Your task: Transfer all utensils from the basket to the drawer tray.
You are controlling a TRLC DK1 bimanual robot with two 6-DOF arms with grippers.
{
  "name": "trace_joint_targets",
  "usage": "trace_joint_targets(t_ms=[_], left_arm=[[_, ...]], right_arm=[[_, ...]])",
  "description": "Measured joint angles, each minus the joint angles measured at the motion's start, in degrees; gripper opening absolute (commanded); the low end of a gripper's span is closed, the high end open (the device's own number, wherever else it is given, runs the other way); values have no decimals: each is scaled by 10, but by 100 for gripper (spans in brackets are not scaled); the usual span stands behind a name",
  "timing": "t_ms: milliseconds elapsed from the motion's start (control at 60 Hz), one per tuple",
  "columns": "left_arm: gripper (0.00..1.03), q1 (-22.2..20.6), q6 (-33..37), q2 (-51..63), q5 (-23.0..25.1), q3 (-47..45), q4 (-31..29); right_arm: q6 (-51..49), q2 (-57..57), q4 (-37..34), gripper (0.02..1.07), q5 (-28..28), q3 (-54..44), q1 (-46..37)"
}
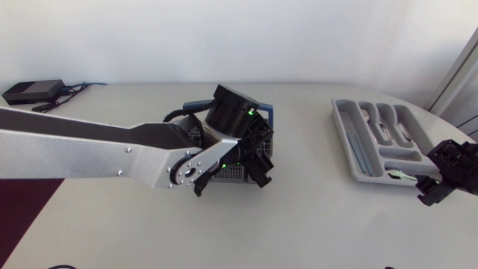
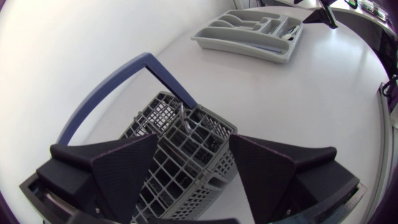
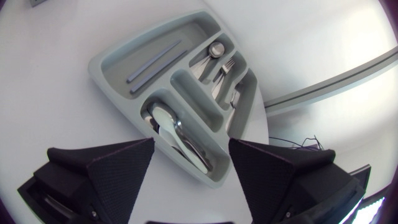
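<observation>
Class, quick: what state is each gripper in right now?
Left gripper: open, jaws apart above the basket, holding nothing.
Right gripper: open, empty, above the drawer tray.

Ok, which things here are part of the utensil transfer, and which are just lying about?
Job: basket, metal utensil standing in it, drawer tray, cutlery in the tray.
Lying about: black box with its cable, at the table's far corner.
</observation>
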Motion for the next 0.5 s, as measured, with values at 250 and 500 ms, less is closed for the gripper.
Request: trace_joint_targets(t_ms=[250,500], left_arm=[[55,1,6,5,-10,-2,48],[55,1,7,43,-12,0,57]], right_arm=[[21,-31,-17,89,0,0,31],[32,-35,-26,89,1,0,51]])
